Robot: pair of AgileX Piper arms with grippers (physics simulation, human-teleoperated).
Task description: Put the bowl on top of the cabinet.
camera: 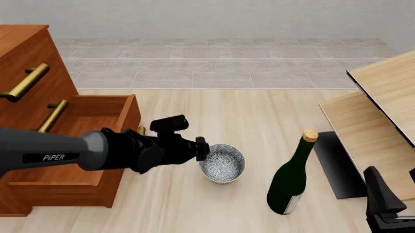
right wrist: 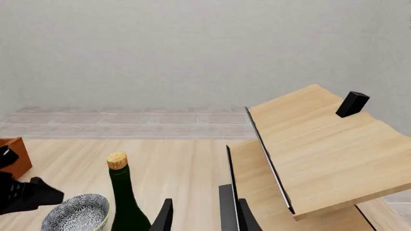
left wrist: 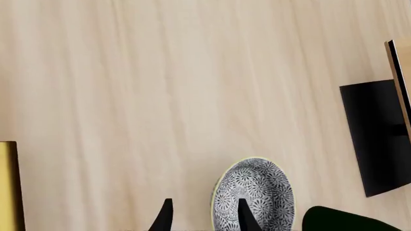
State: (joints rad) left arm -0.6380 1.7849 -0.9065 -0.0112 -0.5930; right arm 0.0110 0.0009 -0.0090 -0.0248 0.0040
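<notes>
The bowl (camera: 223,164), small and white with a fine blue-grey floral pattern, stands upright on the pale wood surface beside the cabinet's open drawer. In the left wrist view one finger (left wrist: 247,217) lies over the bowl (left wrist: 257,190) and the other (left wrist: 163,217) outside it, so my open left gripper (left wrist: 204,219) straddles the rim. From the front, that gripper (camera: 202,149) is just above the bowl's left edge. The reddish-brown cabinet (camera: 25,54) rises at the left. My right gripper (right wrist: 204,219) is open and empty, low at the front right (camera: 377,188).
A dark green wine bottle (camera: 290,180) with a cork stands just right of the bowl. The cabinet's drawer (camera: 97,104) is pulled out, and brass handles (camera: 27,81) stick out above it. Pale wood furniture with black edges (camera: 382,111) fills the right side.
</notes>
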